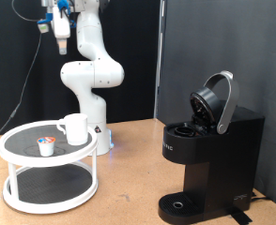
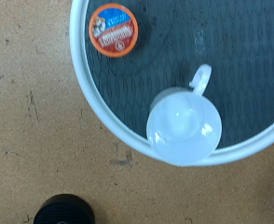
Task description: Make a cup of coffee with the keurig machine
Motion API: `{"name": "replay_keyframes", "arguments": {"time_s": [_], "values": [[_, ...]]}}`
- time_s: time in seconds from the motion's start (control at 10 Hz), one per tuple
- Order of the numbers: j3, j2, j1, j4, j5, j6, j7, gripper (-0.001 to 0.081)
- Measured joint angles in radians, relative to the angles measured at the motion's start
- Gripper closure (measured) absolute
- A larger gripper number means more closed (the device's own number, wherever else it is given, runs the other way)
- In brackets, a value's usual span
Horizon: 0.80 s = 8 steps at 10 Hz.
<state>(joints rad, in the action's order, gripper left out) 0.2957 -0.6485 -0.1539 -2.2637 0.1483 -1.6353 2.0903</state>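
Small white ceramic mug (image 1: 75,128) with side handle: upright on the top tier of the white round two-tier tray table (image 1: 50,171), beside a tiny pod (image 1: 46,144). The pod's orange printed top (image 2: 114,29) is legible only in the wrist view. Boxy matte black coffee maker (image 1: 208,159): exterior view's right, domed lid raised. Gripper (image 1: 59,39): high above the tray, holding nothing; finger spacing cannot be told.

The glossy white, rounded-jointed robot arm (image 1: 89,66) is built of thick curved segments. Just above the blue-and-white gripper (image 1: 58,39), thin dark cables (image 1: 37,52) trail off the wrist.
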Motion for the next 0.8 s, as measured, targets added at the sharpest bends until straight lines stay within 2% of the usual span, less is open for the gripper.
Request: {"name": "replay_keyframes", "arguments": {"time_s": [0.3,0.8], "values": [[0.033,0.019,-0.001,0.017,0.015,-0.014,-0.048,0.0072],[0.051,0.036,-0.001,0.024,0.021,-0.014,-0.082,0.0072]]}}
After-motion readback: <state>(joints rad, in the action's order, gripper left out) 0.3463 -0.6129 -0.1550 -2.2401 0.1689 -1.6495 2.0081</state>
